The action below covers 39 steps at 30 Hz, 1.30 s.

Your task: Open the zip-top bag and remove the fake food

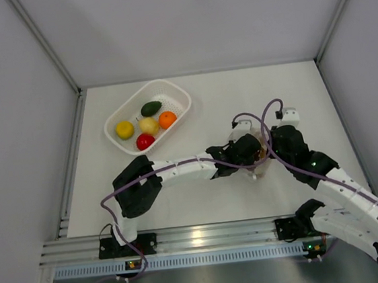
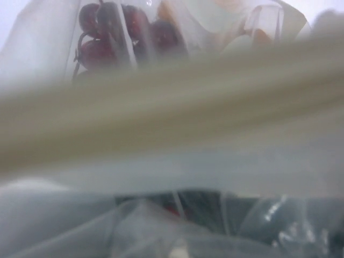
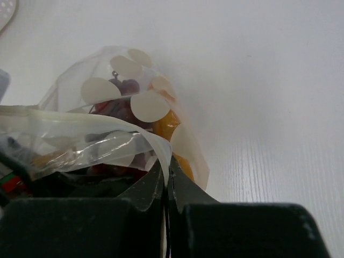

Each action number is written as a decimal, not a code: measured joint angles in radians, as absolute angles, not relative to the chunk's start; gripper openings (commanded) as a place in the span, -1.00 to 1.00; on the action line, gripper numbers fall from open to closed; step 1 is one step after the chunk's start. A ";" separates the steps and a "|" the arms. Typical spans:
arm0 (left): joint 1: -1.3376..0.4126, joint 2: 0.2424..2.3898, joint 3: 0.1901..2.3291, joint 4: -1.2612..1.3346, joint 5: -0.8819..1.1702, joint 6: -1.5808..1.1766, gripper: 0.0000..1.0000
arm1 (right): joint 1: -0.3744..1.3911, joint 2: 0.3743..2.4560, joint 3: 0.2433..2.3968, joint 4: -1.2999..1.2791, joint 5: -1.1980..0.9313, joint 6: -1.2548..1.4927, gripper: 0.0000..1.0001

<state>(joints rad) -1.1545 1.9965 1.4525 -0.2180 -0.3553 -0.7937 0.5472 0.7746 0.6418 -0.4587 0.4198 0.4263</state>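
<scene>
The zip-top bag (image 3: 134, 107), clear with white dots, stands on the table between both grippers (image 1: 257, 170). Purple grapes (image 3: 126, 86) and an orange-yellow piece (image 3: 164, 124) show inside it. My right gripper (image 3: 167, 161) is shut on the bag's upper edge, with the film pinched between its black fingers; it sits at the bag's right (image 1: 269, 150). My left gripper (image 1: 251, 150) is in the bag's open mouth, closed on something there. In the left wrist view blurred bag plastic (image 2: 172, 134) hides its jaws, and the grapes (image 2: 105, 32) show behind it.
A white perforated basket (image 1: 177, 92) at the back left holds an avocado (image 1: 150, 108), a lemon, a pale yellow round fruit, an orange (image 1: 167, 119) and a red apple (image 1: 145, 141). White walls close in the table on three sides. A metal rail (image 1: 199, 238) runs along the near edge.
</scene>
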 measured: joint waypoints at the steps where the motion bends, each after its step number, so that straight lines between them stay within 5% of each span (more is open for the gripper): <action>1: -1.155 1.975 1.444 -0.218 -0.355 -0.791 -1.00 | 0.547 0.786 0.646 -0.451 0.419 0.424 -1.00; 26: -1.089 1.723 1.298 -0.202 -0.257 -0.690 -1.00 | 0.560 1.035 0.736 -0.411 0.420 0.377 -1.00; 39: -1.082 1.678 1.288 -0.184 -0.043 -0.626 -1.00 | 0.620 1.053 0.835 -0.414 0.524 0.338 -1.00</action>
<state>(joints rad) -1.0824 1.6779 1.2884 -0.1844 -0.0429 -0.6262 0.6197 1.0534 0.8352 -0.4141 0.5236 0.3382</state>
